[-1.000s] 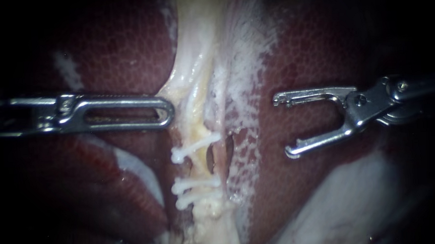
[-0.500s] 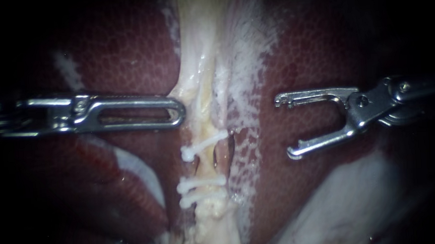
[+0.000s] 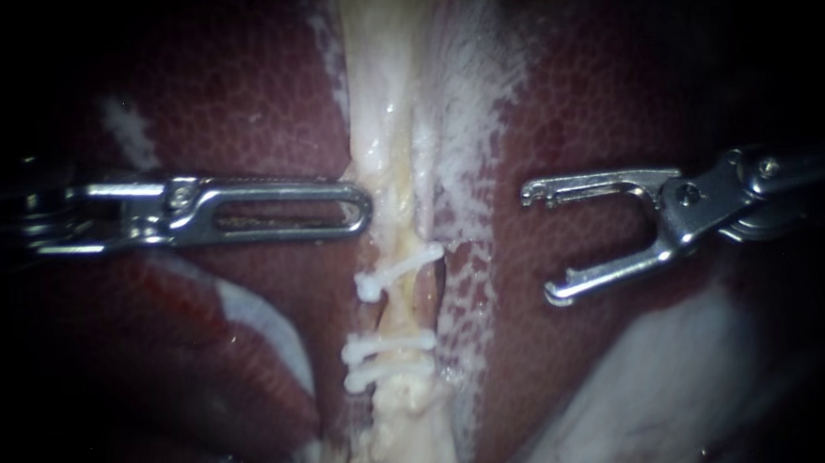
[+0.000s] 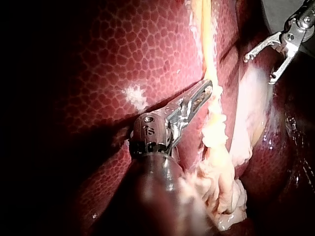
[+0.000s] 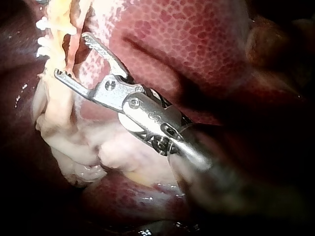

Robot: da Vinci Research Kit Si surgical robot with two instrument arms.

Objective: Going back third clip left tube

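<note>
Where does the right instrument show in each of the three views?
Endoscope view: the right instrument comes in from the right, jaws open, apart from the pale tube.
Left wrist view: beyond the left instrument, across the tube, at.
Right wrist view: its own instrument, open jaws pointing at the tube.
Shared landmark: the pale tube.

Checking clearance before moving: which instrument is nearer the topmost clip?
Left. The left instrument, jaws shut, lies just above-left of the clip, by the tube; the right instrument, jaws open, stands well right over liver.
</note>
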